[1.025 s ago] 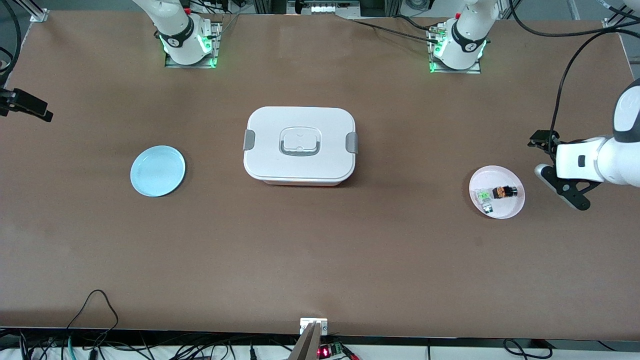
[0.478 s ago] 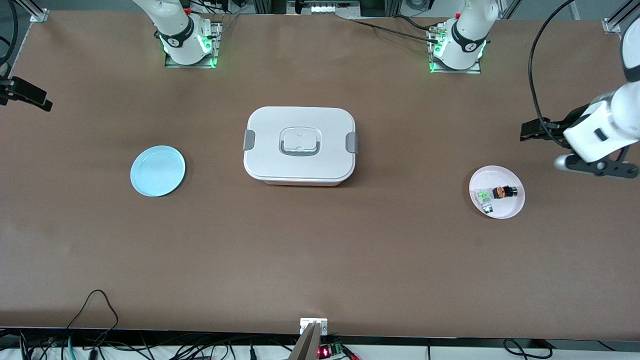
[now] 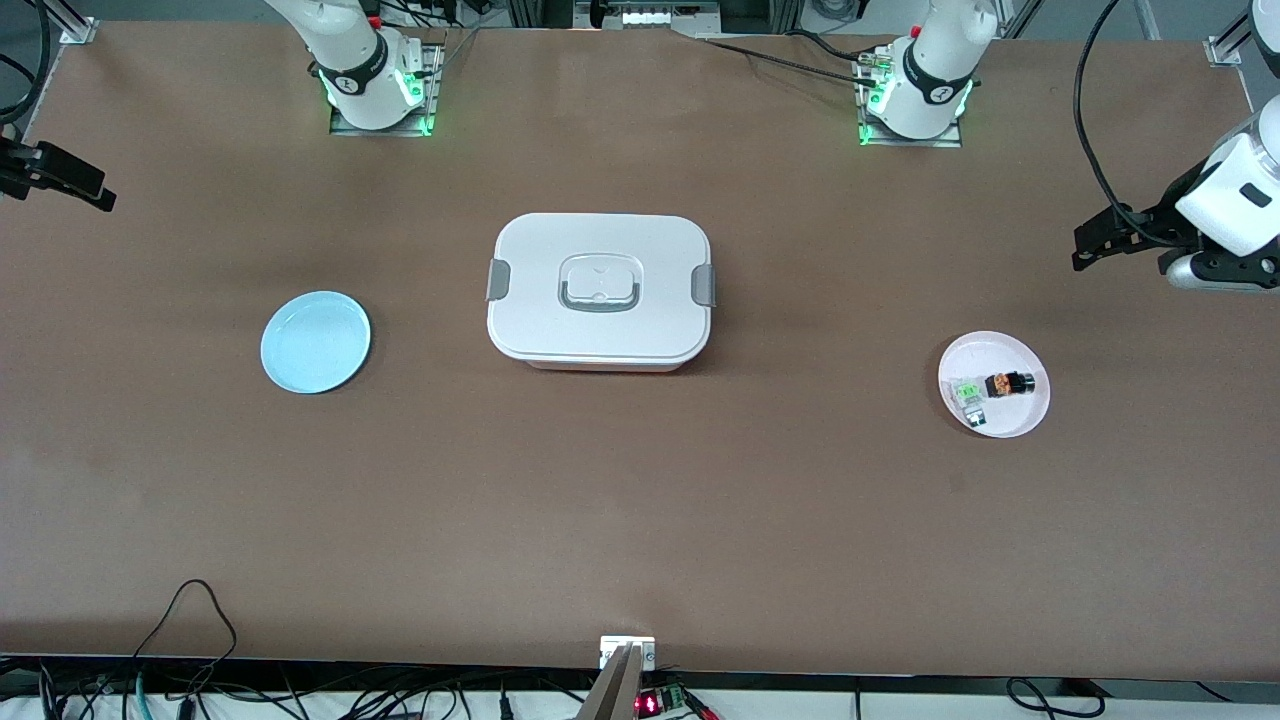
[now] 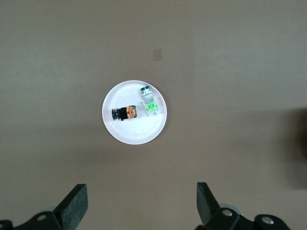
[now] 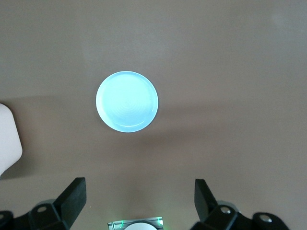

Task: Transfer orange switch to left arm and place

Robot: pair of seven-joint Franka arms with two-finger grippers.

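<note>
The orange switch (image 3: pixel 1008 383) lies on its side on a small white plate (image 3: pixel 990 350) toward the left arm's end of the table, beside a green-and-clear part (image 3: pixel 968 393). The left wrist view shows the switch (image 4: pixel 124 113) on that plate (image 4: pixel 136 135) from high above. My left gripper (image 3: pixel 1092 245) hangs open and empty over bare table by that plate; its fingertips (image 4: pixel 76 201) stand wide apart. My right gripper (image 3: pixel 90 190) is open and empty over the table's edge at the right arm's end. The white box (image 3: pixel 600 290) stands closed at mid-table.
A light blue plate (image 3: pixel 315 341) lies bare between the box and the right arm's end, and shows in the right wrist view (image 5: pixel 127 101) with a corner of the box (image 5: pixel 7 139). The arms' bases (image 3: pixel 370 90) stand along the table's edge.
My left arm has swung up and away from beside the white plate, turning its gripper toward the bases' side. My right gripper has shifted slightly. The switch has not moved.
</note>
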